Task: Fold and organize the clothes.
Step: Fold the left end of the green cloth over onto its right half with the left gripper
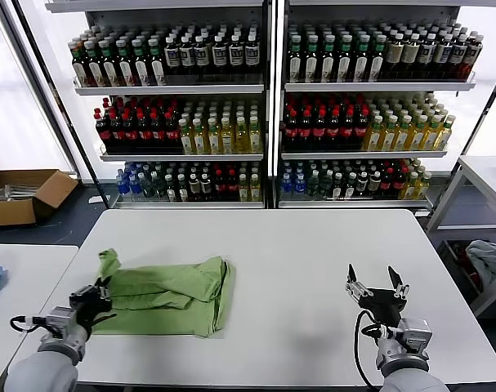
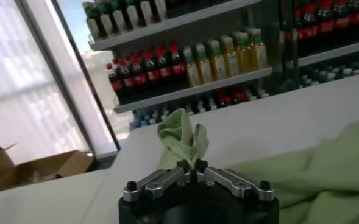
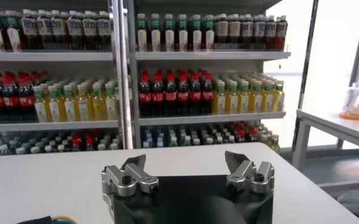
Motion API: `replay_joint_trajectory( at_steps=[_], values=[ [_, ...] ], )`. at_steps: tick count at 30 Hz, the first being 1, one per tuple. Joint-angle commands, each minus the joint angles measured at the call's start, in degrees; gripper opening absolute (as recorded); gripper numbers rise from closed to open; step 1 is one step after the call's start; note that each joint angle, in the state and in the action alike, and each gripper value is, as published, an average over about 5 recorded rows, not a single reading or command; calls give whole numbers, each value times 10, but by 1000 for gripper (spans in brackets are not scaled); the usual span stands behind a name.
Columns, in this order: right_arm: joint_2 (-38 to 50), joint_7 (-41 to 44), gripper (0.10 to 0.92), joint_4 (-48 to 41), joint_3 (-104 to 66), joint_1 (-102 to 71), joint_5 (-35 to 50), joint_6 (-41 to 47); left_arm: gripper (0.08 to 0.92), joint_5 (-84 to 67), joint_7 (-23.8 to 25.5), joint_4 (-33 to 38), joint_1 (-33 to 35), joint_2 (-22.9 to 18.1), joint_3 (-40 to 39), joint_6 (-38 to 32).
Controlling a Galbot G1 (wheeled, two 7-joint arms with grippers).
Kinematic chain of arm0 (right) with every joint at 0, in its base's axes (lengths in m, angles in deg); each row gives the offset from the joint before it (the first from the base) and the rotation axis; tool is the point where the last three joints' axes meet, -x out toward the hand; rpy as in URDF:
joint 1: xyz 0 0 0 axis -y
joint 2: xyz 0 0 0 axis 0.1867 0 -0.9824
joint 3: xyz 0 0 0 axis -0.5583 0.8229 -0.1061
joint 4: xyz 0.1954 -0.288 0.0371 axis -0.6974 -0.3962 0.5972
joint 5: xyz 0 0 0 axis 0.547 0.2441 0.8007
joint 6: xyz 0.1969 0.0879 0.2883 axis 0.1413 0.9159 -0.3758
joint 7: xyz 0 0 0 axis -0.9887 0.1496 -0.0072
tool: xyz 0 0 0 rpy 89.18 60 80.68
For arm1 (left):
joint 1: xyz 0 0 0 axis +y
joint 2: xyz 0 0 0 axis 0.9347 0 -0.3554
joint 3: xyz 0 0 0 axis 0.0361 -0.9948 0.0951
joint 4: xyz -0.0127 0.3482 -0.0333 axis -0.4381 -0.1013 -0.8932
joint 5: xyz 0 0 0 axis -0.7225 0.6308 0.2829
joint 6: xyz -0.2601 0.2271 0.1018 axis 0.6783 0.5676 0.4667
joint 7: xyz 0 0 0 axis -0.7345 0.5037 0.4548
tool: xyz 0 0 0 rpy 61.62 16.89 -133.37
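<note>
My left gripper [image 1: 100,287] is low over the white rectangular table [image 1: 297,253], at its left side near the front edge. Its jaws are closed on a fold of the light green polo shirt of soft fabric [image 1: 170,294]. In my left wrist view the pinched piece of this shirt [image 2: 183,141] stands up in a small bunch just above my closed fingertips [image 2: 191,165], and the other part of the cloth spreads flat on the table beside it.

The shirt lies crumpled and partly folded on the left half of the table, just beside my left gripper. I cannot see the collar or the buttons.

My right gripper [image 1: 377,282] hovers over the right half of the table, well apart from the shirt. Its 2 fingers [image 3: 125,175] are spread wide and hold nothing.

Behind the table stand 2 tall shelves with rows of coloured drink bottles [image 1: 264,122]. A brown cardboard box [image 1: 23,196] is on the floor at the far left.
</note>
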Motion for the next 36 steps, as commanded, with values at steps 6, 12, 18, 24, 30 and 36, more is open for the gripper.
replay_joint_trajectory(
  at_steps=[6, 12, 18, 24, 30, 36],
  values=[
    [-5, 0, 823, 17, -1, -26, -7, 3, 97, 23, -20, 58, -30, -53, -132, 36],
    [-6, 0, 823, 23, 1, -30, -14, 5, 97, 38, -20, 52, -39, -69, -166, 43],
    [-8, 0, 823, 22, 8, -31, -25, 7, 97, 32, -20, 32, -60, -82, -185, 54],
    [-15, -2, 823, 17, 16, -32, -35, 8, 97, 31, -20, 31, -76, -95, -206, 60],
    [-16, -1, 823, 15, 15, -39, -39, 6, 97, 32, -27, 20, -95, -102, -217, 63],
    [-20, -1, 823, 13, 18, -44, -45, 3, 97, 33, -25, 6, -107, -109, -227, 63]
  ],
)
